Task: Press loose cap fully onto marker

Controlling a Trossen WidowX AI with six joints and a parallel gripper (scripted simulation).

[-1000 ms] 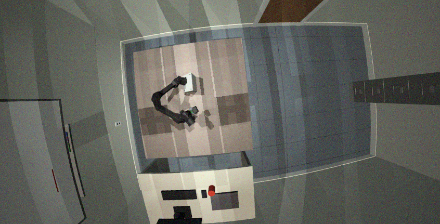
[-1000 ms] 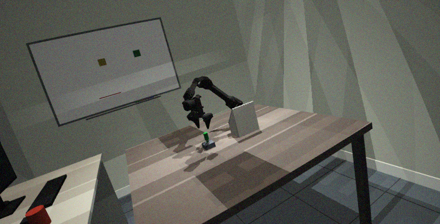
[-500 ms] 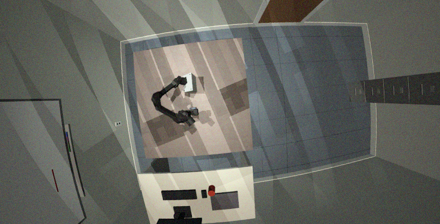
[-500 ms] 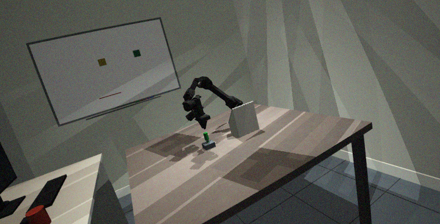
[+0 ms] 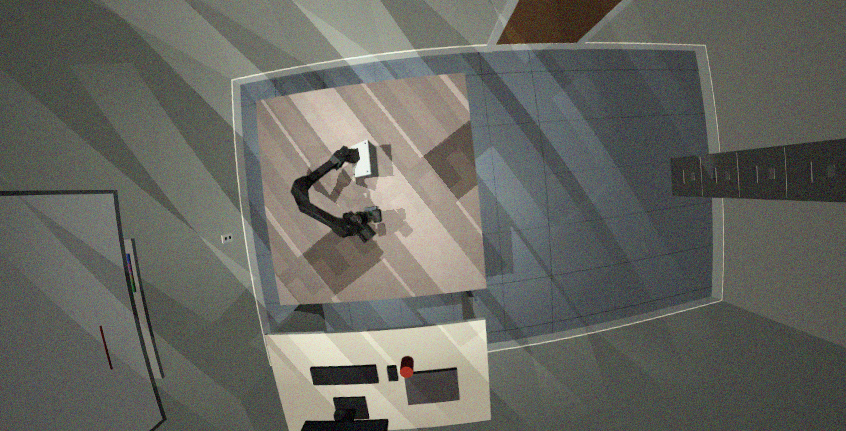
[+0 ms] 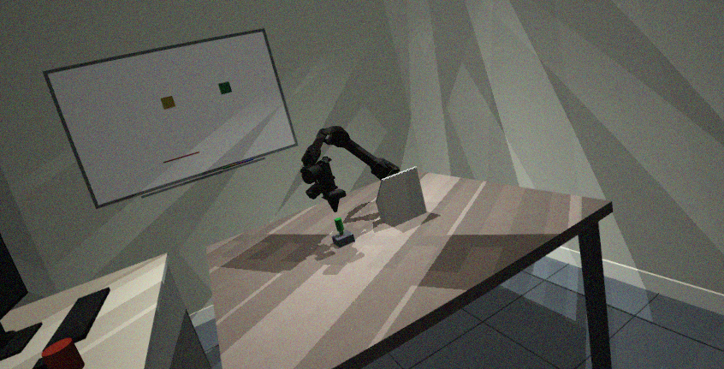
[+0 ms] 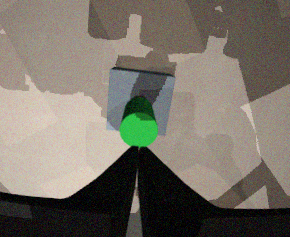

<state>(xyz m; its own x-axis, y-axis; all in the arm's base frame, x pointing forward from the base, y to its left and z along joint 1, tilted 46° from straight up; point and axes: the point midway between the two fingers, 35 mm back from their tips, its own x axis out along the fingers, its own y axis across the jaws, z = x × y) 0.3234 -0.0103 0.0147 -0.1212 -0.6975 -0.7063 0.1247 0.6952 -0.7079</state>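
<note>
The green cap stands upright on top of the marker in the grey-blue holder block. The cap hides the marker, and I cannot tell whether the cap is fully on. My gripper is shut and empty. Its fingertips meet a little above the cap in the exterior view. In the wrist view they show just below the cap's round top. In the top view the arm hides the cap and the block.
A white box-like block stands on the table beside the arm's base. A separate desk with a keyboard and a red cup stands beyond the table's edge.
</note>
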